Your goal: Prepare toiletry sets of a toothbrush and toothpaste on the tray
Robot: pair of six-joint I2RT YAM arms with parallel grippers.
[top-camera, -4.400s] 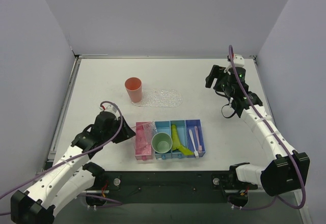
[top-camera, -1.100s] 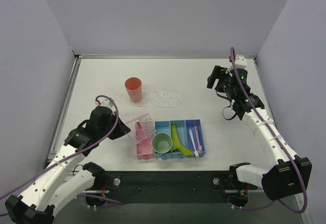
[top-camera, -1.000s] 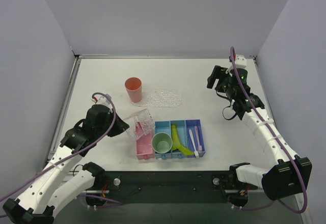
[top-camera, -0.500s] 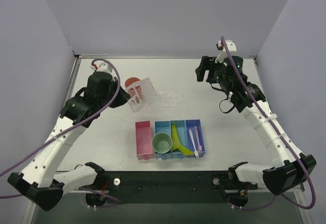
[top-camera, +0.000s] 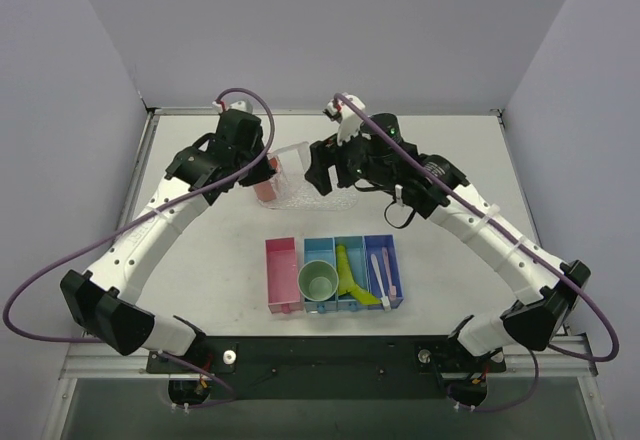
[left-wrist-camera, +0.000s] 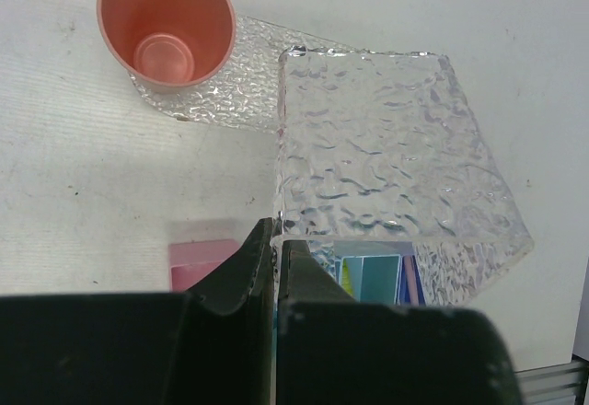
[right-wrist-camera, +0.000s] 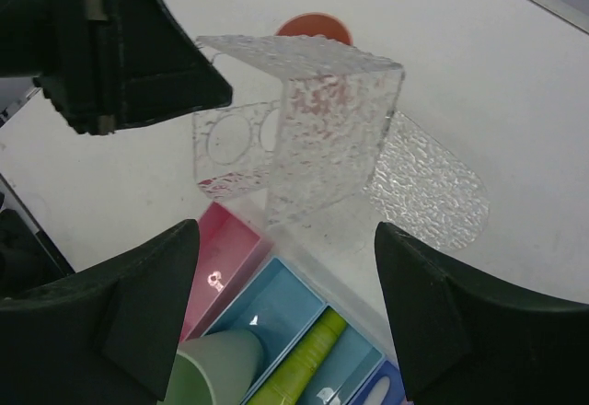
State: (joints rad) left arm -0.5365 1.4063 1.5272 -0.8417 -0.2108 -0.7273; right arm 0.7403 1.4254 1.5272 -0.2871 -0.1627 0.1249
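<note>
the left gripper (left-wrist-camera: 274,232) was clamped on the clear rack's (left-wrist-camera: 386,166) edge, holding it above the tray (right-wrist-camera: 433,193), probably to set it there; the right gripper (right-wrist-camera: 285,239) gaped nearby. the toothbrush (top-camera: 377,268) and toothpaste (top-camera: 346,268) lay in the blue bins (top-camera: 385,244).

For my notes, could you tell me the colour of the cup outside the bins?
The cup is salmon pink; clearest in left wrist view.

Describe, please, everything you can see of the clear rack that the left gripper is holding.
The rack is clear, colourless plastic with a bumpy texture, bent into an open box shape; one face has two round holes. It hangs tilted in the air over one end of the tray, near the orange cup, pinched at one edge by the shut left gripper. Nothing else appears to touch it.
</note>
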